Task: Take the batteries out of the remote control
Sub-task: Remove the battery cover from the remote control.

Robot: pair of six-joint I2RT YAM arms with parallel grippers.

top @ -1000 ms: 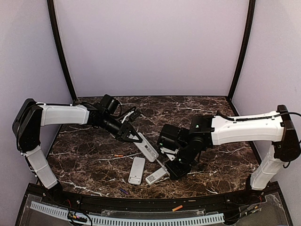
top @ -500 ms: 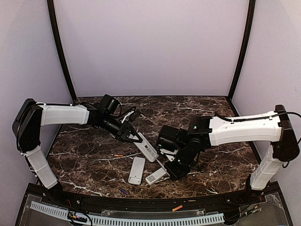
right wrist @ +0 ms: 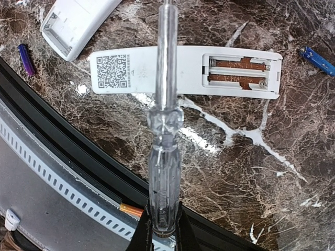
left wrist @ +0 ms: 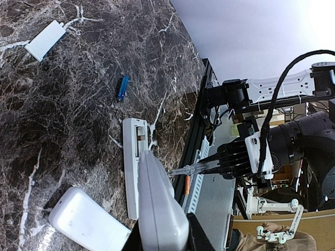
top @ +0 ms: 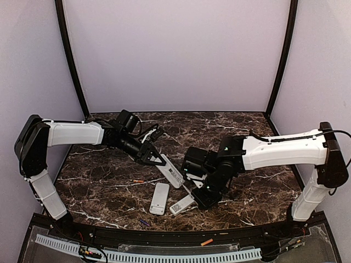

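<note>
Batteries: none in the open bay of the remote control on the desk. Looks like the prying step: right gripper clenched on a screwdriver, left gripper grasping a second remote. Calls next for the tip under a cell's end. Counts three remotes and four loose cells: purple cell at nine o'clock of the bay, blue cell at three, orange cell at six, stray orange cell.
</note>
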